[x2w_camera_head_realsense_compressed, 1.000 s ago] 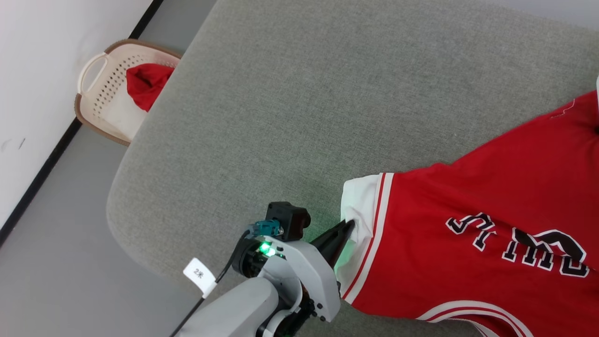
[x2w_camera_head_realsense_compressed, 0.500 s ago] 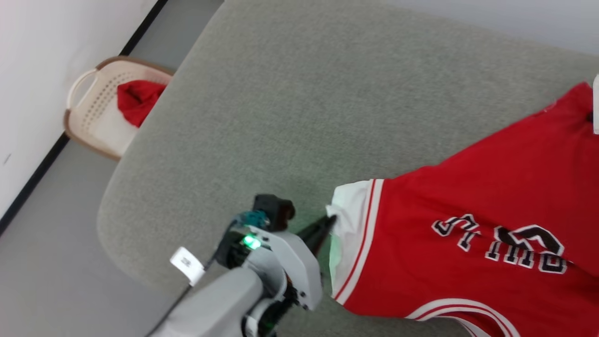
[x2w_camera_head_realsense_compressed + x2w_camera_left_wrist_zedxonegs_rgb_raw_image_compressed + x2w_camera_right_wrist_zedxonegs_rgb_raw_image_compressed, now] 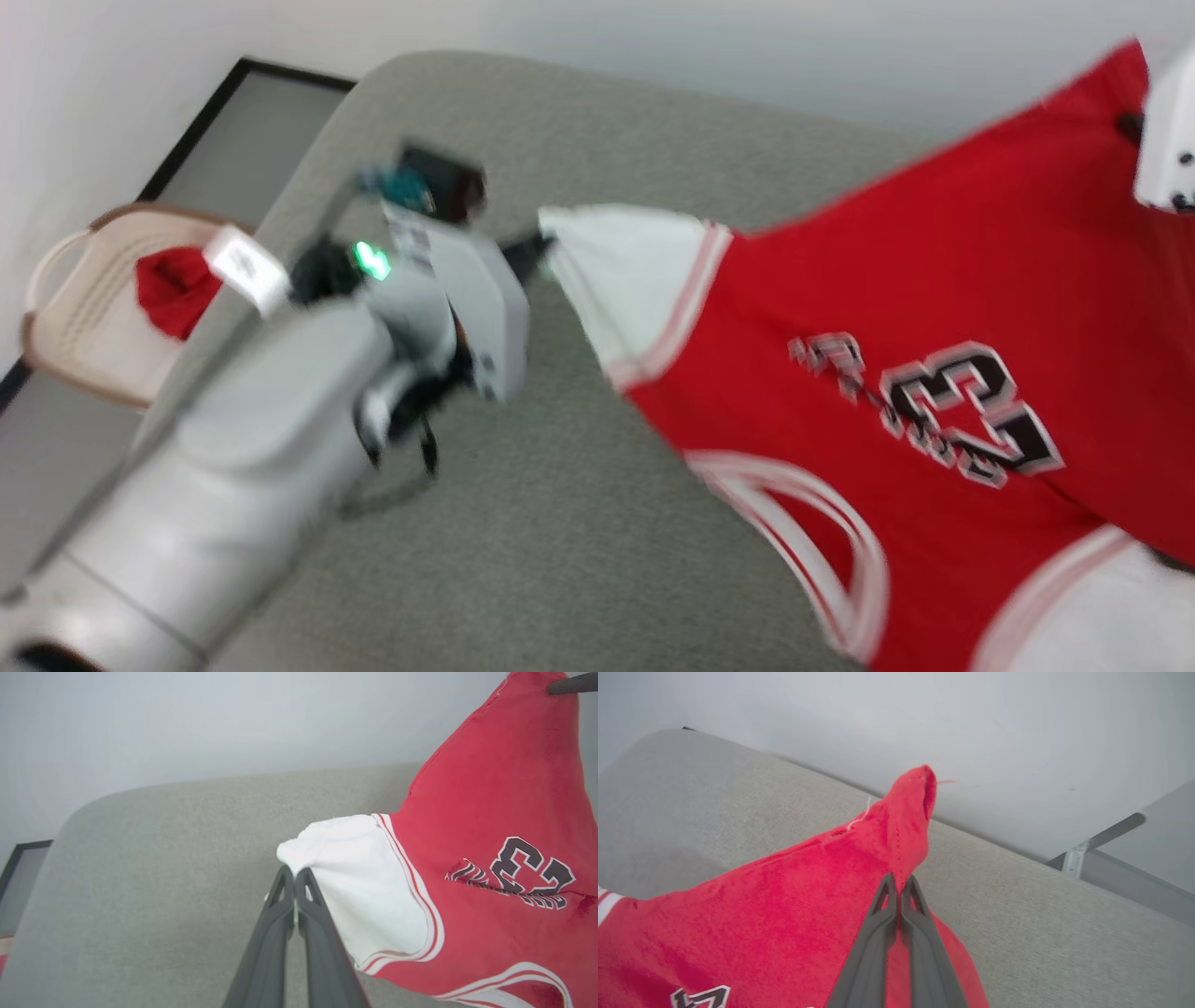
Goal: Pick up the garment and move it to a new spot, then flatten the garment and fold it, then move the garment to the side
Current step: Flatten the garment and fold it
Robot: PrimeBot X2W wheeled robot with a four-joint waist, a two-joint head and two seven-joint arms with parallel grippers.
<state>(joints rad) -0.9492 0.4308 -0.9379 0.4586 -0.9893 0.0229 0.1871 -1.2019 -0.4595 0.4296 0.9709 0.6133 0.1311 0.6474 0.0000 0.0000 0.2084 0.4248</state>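
We find the left pincer (image 3: 294, 875) closed tight on the tip of the white sleeve (image 3: 355, 891) of the jersey (image 3: 495, 793), its two dark fingers pressed together with cloth pinched between them. The right pincer (image 3: 900, 884) is likewise closed, clamped on a red corner of the jersey's edge, which stands up in a peak just past the fingertips. The jersey hangs stretched between the two grips above the grey cushion (image 3: 560, 541), with the chest lettering and number showing in the head view. That view is blurred, and we cannot tell whether the jersey's lower part touches the cushion. A pale basket (image 3: 84, 345) holding a red cloth (image 3: 173, 294) stands beside the cushion, well apart from the jersey.
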